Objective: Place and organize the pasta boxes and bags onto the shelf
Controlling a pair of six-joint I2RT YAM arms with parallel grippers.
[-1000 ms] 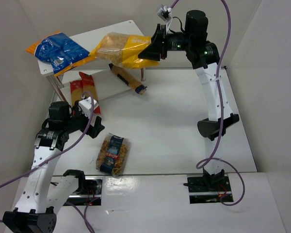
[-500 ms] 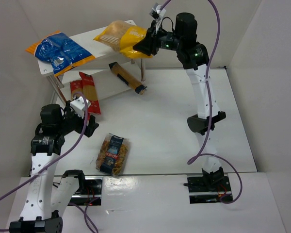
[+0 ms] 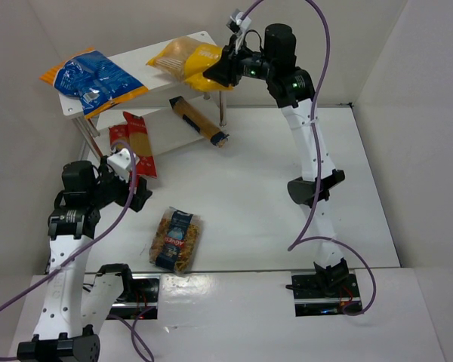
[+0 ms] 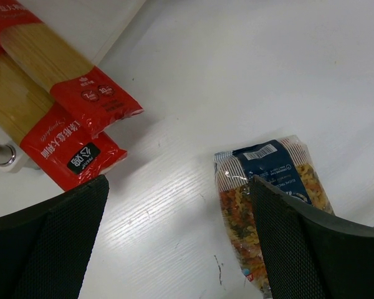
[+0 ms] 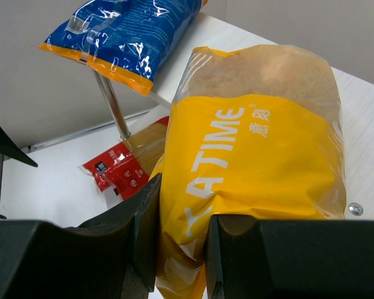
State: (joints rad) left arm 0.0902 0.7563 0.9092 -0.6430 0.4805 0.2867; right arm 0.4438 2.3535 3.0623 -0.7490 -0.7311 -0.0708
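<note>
My right gripper (image 3: pixel 215 73) is shut on the end of the yellow bag (image 3: pixel 185 58), which lies on the right half of the white shelf's top board (image 3: pixel 147 56); the wrist view shows the bag (image 5: pixel 255 156) pinched between my fingers. The blue-and-orange bag (image 3: pixel 92 78) lies on the top board's left end. The long tan box (image 3: pixel 198 122) rests on the lower tier, its end sticking out. Two red spaghetti packs (image 3: pixel 132 142) lie at the shelf's front. The small clear blue-labelled bag (image 3: pixel 175 239) lies on the table. My left gripper (image 3: pixel 134 194) is open above the table beside it (image 4: pixel 274 199).
White walls enclose the table on the left, back and right. The shelf's thin metal legs (image 3: pixel 223 113) stand near the tan box. Purple cables trail from both arms.
My right gripper has carried the yellow bag left and back onto the shelf's top board. My left arm has drawn back slightly to the left.
</note>
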